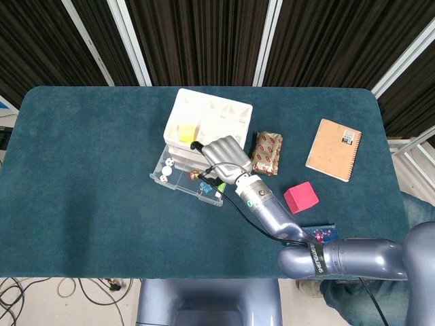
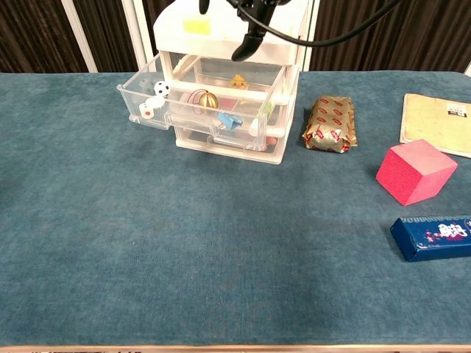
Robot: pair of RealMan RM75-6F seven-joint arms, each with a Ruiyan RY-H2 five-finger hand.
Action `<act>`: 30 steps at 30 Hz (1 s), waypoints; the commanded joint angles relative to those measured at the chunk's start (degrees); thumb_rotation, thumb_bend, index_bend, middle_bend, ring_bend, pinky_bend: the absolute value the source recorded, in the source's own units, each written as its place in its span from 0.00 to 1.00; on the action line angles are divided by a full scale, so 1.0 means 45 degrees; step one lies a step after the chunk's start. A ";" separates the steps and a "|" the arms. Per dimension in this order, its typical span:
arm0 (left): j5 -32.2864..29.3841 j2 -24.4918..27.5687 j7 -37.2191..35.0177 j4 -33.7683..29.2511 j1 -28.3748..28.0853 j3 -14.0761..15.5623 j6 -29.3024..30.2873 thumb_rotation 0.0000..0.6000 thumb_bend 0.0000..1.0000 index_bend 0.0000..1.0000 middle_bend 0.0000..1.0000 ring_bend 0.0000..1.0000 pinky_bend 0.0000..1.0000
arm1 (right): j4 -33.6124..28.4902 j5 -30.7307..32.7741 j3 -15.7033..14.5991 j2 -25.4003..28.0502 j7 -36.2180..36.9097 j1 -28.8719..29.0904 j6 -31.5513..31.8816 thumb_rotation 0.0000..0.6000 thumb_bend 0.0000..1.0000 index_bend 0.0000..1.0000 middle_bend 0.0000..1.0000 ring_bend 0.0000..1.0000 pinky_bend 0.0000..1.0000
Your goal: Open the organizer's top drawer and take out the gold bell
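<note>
The white organizer (image 1: 212, 121) (image 2: 225, 31) stands at the table's far middle with its clear top drawer (image 1: 165, 178) (image 2: 141, 98) pulled out toward me. The gold bell (image 2: 207, 98) (image 1: 195, 174) lies in the drawer beside a blue piece, untouched. My right hand (image 1: 221, 157) hovers above the drawer and the organizer's front edge, fingers apart and holding nothing. In the chest view only its dark fingertips (image 2: 246, 45) hang down at the top edge, well above the bell. My left hand shows in neither view.
A small soccer ball, a white ball and a white die sit at the drawer's left end and a small yellow figure (image 2: 238, 81) further back. A gold foil packet (image 2: 331, 123), pink cube (image 2: 414, 171), blue box (image 2: 433, 237) and brown notebook (image 1: 333, 149) lie to the right.
</note>
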 commanded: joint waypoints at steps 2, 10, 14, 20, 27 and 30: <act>-0.0010 0.0014 0.0027 -0.0011 -0.0018 0.0012 -0.0059 1.00 0.24 0.13 0.00 0.00 0.00 | 0.0365 -0.0590 0.0031 -0.0701 -0.0082 -0.0083 0.0113 1.00 0.23 0.29 0.94 1.00 1.00; -0.0016 0.0036 0.0021 -0.0025 -0.0024 0.0033 -0.0112 1.00 0.24 0.13 0.00 0.00 0.00 | 0.0836 -0.0442 0.0433 -0.1307 -0.0278 -0.0023 -0.0094 1.00 0.26 0.29 0.94 1.00 1.00; -0.0016 0.0039 0.0056 -0.0029 -0.0035 0.0055 -0.0163 1.00 0.24 0.13 0.00 0.00 0.00 | 0.1041 -0.0354 0.0522 -0.1569 -0.0438 0.0014 -0.0262 1.00 0.27 0.29 0.94 1.00 1.00; -0.0036 0.0059 0.0022 -0.0056 -0.0043 0.0052 -0.0190 1.00 0.24 0.13 0.00 0.00 0.00 | 0.1201 -0.0123 0.0576 -0.1769 -0.0567 -0.0030 -0.0530 1.00 0.27 0.31 0.97 1.00 1.00; -0.0042 0.0097 0.0006 -0.0077 -0.0053 0.0079 -0.0257 1.00 0.24 0.13 0.00 0.00 0.00 | 0.1127 0.0631 0.0686 -0.1728 -0.0769 0.0081 -0.1181 1.00 0.27 0.33 0.98 1.00 1.00; -0.0046 0.0104 -0.0003 -0.0089 -0.0050 0.0070 -0.0239 1.00 0.24 0.13 0.00 0.00 0.00 | 0.1129 0.0969 0.0595 -0.1728 -0.1094 0.0206 -0.1345 1.00 0.27 0.33 0.98 1.00 1.00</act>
